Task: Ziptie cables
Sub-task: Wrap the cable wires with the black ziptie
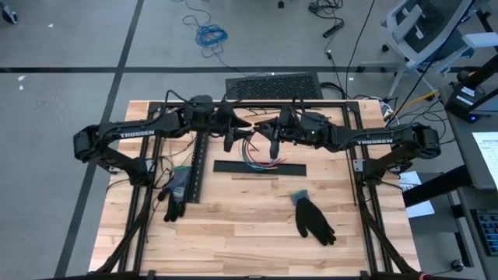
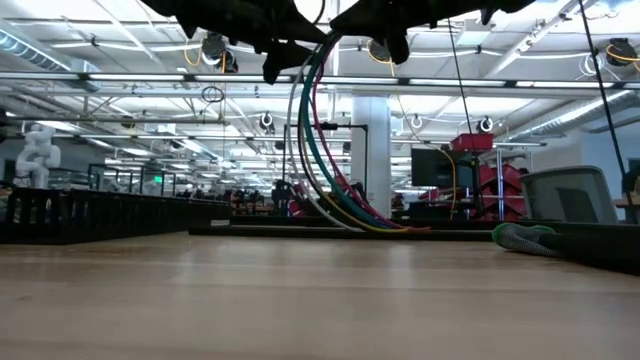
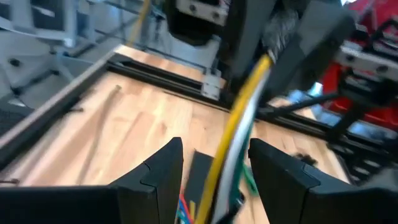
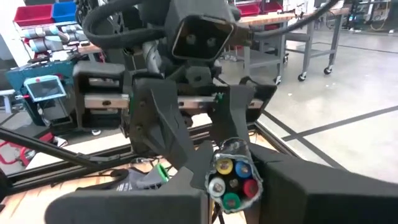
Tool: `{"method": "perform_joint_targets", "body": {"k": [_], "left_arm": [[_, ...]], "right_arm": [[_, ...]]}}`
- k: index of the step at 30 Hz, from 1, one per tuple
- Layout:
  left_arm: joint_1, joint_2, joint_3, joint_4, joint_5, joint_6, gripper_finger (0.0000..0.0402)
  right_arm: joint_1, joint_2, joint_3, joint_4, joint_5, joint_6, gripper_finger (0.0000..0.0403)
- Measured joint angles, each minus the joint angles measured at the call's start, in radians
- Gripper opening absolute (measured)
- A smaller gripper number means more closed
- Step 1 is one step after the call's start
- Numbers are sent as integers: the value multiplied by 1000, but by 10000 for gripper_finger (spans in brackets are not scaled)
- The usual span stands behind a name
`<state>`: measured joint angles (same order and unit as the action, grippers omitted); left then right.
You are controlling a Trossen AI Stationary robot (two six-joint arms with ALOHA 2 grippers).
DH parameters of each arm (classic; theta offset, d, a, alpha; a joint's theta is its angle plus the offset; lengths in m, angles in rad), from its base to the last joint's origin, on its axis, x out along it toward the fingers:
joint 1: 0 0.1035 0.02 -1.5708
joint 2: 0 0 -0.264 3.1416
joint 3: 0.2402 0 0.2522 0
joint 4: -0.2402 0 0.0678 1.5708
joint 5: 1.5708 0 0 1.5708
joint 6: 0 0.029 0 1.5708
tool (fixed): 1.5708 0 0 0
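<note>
The cables (image 2: 318,150), a bundle of white, green, blue, red and yellow wires, hang from my grippers above the middle of the table. They curve down, and their lower end (image 2: 385,226) rests on the wood by a flat black strip (image 1: 261,169). My right gripper (image 4: 233,186) comes in from the table's right and is shut on the bundle's upper end. My left gripper (image 3: 214,168) comes in from the left and is open. Its fingers (image 3: 163,177) stand on either side of the bundle (image 3: 233,143), a little below the right gripper's hold. My right gripper pinches the bundle between its two fingers, just behind the wires' cut ends (image 4: 233,177), which face its wrist camera. The fingers lie about level, coming from the table's right side. The bundle droops below the hold in a slack curve with its far end on the table.
A long black slotted strip (image 1: 196,167) lies on the left half, running from near to far. One dark glove (image 1: 177,193) lies beside it and another (image 1: 315,219) lies near the front right. A black mesh panel sits beyond the far edge.
</note>
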<state>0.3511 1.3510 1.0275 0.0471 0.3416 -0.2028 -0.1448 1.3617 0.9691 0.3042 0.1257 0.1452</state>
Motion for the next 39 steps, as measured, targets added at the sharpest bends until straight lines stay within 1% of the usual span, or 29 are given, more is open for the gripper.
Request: {"method": "perform_joint_targets", "body": {"k": [4, 10, 14, 21, 24, 31, 33, 35, 39], "left_arm": [[-7, 9, 0, -1, -12, -1, 180], [-43, 45, 0, 1, -67, 0, 180], [-68, 66, 0, 51, -102, 0, 180], [-64, 66, 0, 53, -146, 15, 177], [-64, 66, 0, 44, -188, 51, 149], [-65, 66, 0, 50, -188, 50, 21], [-65, 66, 0, 48, -179, 27, 14], [-65, 66, 1, 36, -161, 20, 21], [-77, 64, 4, -18, -159, 26, 28]], "right_arm": [[0, 0, 0, 4, 2, 0, 23], [0, 0, 0, 24, 2, -4, 23], [-2, 0, 0, 23, 5, -4, 23], [-2, 0, 0, 22, 5, -4, 23], [-2, 0, 0, 17, 5, -4, 23], [-3, 0, 0, 18, 6, -3, 23], [-3, 0, 0, 18, 6, -3, 23], [-3, 1, 0, 17, 2, -4, 23], [-2, 3, -2, 6, -6, -3, 23]]}}
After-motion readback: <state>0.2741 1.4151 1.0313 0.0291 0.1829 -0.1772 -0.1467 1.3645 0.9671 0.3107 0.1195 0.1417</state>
